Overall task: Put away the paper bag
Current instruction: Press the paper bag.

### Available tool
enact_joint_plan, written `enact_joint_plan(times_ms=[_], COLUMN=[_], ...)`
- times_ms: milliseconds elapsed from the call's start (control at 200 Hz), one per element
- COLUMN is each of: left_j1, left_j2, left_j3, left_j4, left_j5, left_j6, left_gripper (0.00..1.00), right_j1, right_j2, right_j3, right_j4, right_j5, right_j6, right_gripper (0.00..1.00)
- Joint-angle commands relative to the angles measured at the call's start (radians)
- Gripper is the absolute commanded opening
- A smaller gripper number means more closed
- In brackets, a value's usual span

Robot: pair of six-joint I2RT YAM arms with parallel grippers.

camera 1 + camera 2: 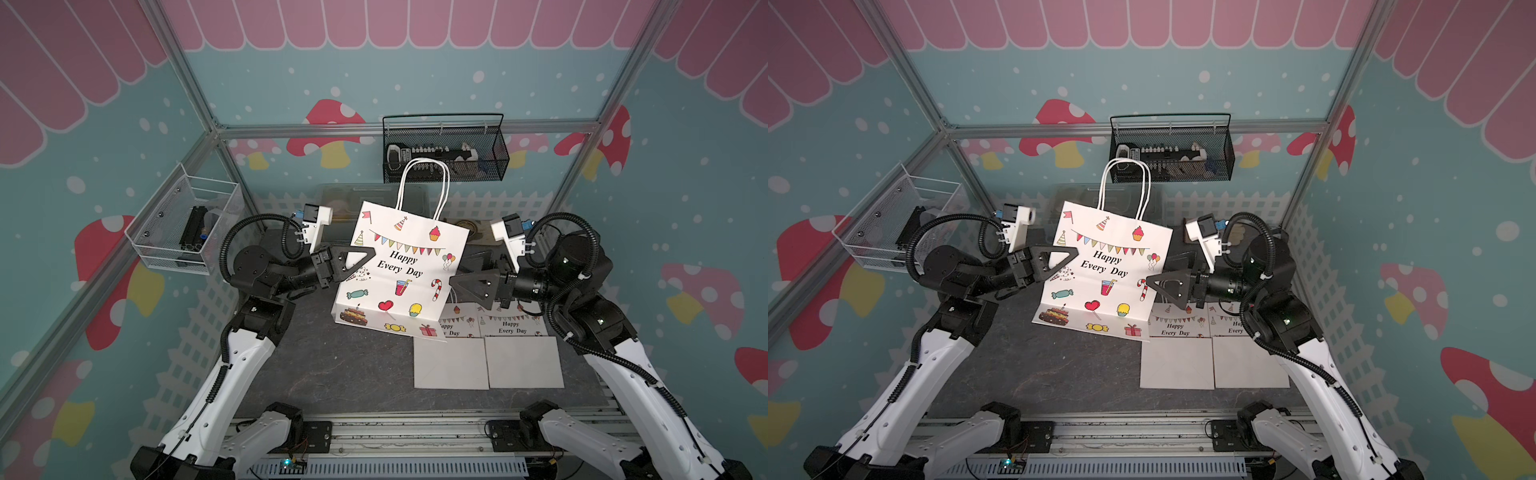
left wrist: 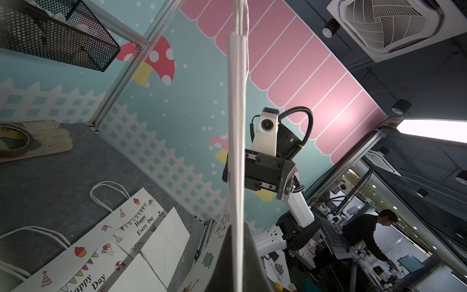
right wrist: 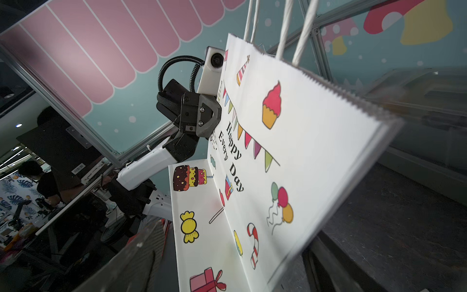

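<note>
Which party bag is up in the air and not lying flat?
The paper bag pinched by the left gripper hangs upright above the table. The other two bags lie flat on it, side by side.

This is a robotics lab. 2 robot arms, the left arm (image 1: 245,361) and the right arm (image 1: 615,382), stand on a metal rail (image 1: 415,436). They sit inside a test booth of aluminium bars (image 1: 199,99) and printed mushroom panels (image 1: 415,75). Past the panels the wrist views show a workroom with a ceiling air unit (image 2: 389,25) and a strip light (image 2: 429,130). A person (image 2: 366,230) bends over a desk with a screen (image 2: 410,263).
</note>
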Motion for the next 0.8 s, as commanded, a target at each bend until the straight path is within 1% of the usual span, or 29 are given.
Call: enact_joint_plan(times_ms=[0, 70, 130, 210, 225, 275, 360, 435, 535, 680, 795], left_j1=[0.005, 0.005, 0.005, 0.006, 0.005, 0.005, 0.006, 0.006, 0.004, 0.006, 0.007], left_j2=[-0.015, -0.014, -0.013, -0.011, -0.010, -0.004, 0.004, 0.014, 0.011, -0.011, -0.024], left_j3=[0.022, 0.029, 0.028, 0.022, 0.019, 0.014, -0.004, -0.004, 0.011, 0.028, 0.021], left_j4=[0.066, 0.107, 0.144, 0.173, 0.175, 0.174, 0.236, 0.270, 0.226, 0.073, 0.013], left_j5=[-0.065, -0.099, -0.132, -0.176, -0.186, -0.215, -0.247, -0.250, -0.241, -0.205, -0.165], left_j6=[-0.056, -0.092, -0.130, -0.170, -0.177, -0.208, -0.272, -0.305, -0.280, -0.185, -0.147], left_gripper=[0.00, 0.00, 0.00, 0.00, 0.00, 0.00, 0.00, 0.00, 0.00, 0.00, 0.00], right_j1=[-0.006, -0.003, 0.001, 0.014, 0.017, 0.027, 0.041, 0.047, 0.048, 0.048, 0.047], right_j2=[0.017, 0.033, 0.042, 0.053, 0.056, 0.068, 0.094, 0.114, 0.133, 0.154, 0.160], right_j3=[-0.098, -0.148, -0.165, -0.155, -0.150, -0.135, -0.113, -0.099, -0.076, -0.042, -0.022], right_j4=[0.272, 0.421, 0.492, 0.516, 0.515, 0.514, 0.513, 0.517, 0.520, 0.508, 0.470], right_j5=[-0.012, -0.020, -0.020, -0.020, -0.043, -0.053, -0.064, -0.070, -0.077, -0.092, -0.100], right_j6=[0.185, 0.290, 0.331, 0.332, 0.329, 0.321, 0.308, 0.304, 0.296, 0.283, 0.259], right_gripper=[0.83, 0.77, 0.71, 0.65, 0.63, 0.59, 0.49, 0.39, 0.26, 0.13, 0.03])
